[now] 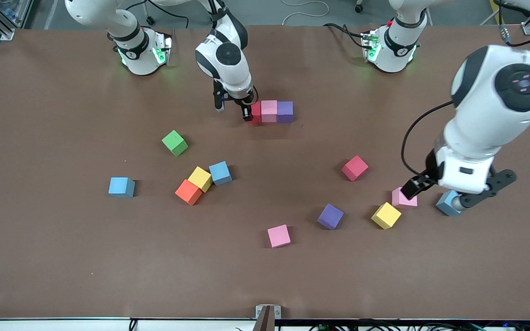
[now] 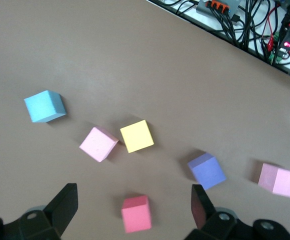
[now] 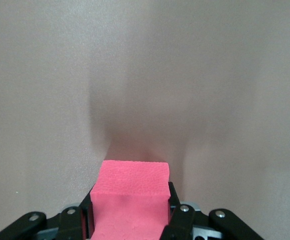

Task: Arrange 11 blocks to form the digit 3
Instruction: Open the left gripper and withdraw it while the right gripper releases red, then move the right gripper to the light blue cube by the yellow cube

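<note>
Three blocks [image 1: 272, 111] sit touching in a row on the worktop [image 1: 62, 257], nearest the robots' bases. Five loose ones [image 1: 199, 179] cluster nearer the front camera toward the right arm's end, six more [image 1: 387, 214] toward the left arm's end.

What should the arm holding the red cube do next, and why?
Probably open its fingers and lift away. The right gripper is shut on the red block, which already sits beside the pink block and purple block, forming a three-cube row. The left gripper hangs open above loose cubes.
</note>
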`<action>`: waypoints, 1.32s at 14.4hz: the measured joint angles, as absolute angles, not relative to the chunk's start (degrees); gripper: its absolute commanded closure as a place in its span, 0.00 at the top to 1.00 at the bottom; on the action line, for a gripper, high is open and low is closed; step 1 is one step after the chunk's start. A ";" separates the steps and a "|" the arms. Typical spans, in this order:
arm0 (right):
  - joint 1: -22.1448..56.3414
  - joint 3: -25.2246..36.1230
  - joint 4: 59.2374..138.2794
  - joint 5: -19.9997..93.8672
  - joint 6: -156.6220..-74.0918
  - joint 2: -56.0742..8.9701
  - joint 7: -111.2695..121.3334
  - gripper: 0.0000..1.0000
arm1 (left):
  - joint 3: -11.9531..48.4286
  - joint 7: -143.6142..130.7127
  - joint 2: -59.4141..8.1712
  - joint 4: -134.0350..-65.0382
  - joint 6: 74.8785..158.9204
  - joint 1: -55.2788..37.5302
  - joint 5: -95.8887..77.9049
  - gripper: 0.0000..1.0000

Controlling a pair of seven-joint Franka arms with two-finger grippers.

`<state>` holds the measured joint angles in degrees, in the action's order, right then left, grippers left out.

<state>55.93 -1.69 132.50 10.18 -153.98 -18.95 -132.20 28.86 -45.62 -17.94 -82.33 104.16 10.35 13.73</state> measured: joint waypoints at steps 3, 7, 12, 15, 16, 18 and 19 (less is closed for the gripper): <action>56.09 -1.77 132.48 10.18 -153.94 -19.57 -132.21 1.00 | 18.41 -34.73 -12.90 -82.32 99.36 5.70 10.82 1.00; 56.30 -1.76 132.19 10.18 -153.82 -20.88 -132.21 1.00 | 12.55 -18.05 -6.77 -83.54 95.96 5.04 9.25 1.00; 56.32 -1.73 131.52 10.18 -152.16 -20.93 -132.21 1.00 | 9.52 -8.43 0.97 -86.78 89.99 4.98 6.12 1.00; 56.32 -1.69 131.05 10.18 -151.21 -20.79 -132.21 1.00 | 8.76 -6.56 2.93 -88.26 89.02 3.29 6.08 1.00; 56.32 -1.63 130.84 10.18 -150.64 -20.46 -132.21 1.00 | 8.57 -6.52 3.15 -88.55 88.04 2.79 5.96 1.00; 56.32 -1.49 130.62 10.18 -149.13 -19.29 -132.21 1.00 | 8.61 -6.51 3.26 -88.62 86.12 2.29 4.33 1.00; 56.32 -1.40 130.56 10.18 -148.29 -18.47 -132.21 1.00 | 8.64 -6.51 3.29 -88.62 85.95 2.16 3.16 1.00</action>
<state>56.32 -1.40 130.56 10.18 -148.29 -18.47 -132.21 8.64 -6.51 3.29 -88.62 85.95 2.16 3.16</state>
